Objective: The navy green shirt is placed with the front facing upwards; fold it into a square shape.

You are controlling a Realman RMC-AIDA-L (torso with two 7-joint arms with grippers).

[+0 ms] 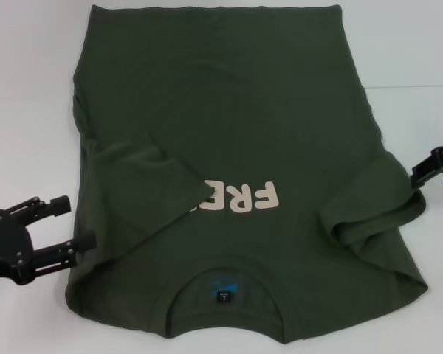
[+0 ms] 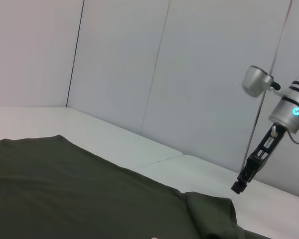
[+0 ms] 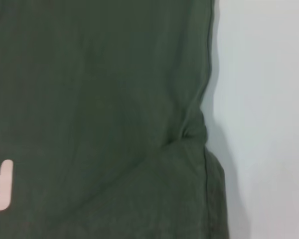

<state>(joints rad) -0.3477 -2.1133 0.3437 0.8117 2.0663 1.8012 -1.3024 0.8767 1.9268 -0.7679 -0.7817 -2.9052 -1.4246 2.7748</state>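
Right beside the left gripper [image 1: 63, 225], fingers spread and empty, lies the navy green shirt [image 1: 236, 133] on the white table [image 1: 29, 88]. Its sleeve is folded over the lettering [image 1: 244, 198]. Right gripper [image 1: 428, 171] sits by the other sleeve, can't tell its grip.

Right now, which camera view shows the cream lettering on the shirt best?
The head view: cream lettering lies mid-chest, partly covered by the folded sleeve. The right wrist view shows one letter; the left wrist view shows almost none.

the navy green shirt [image 1: 244, 140] covers the middle of the white table [image 1: 29, 88], leaving bare strips along both sides where the left gripper [image 1: 63, 227] and right gripper [image 1: 428, 171] stand at its edges, with the wall [image 2: 189, 74] behind the table.
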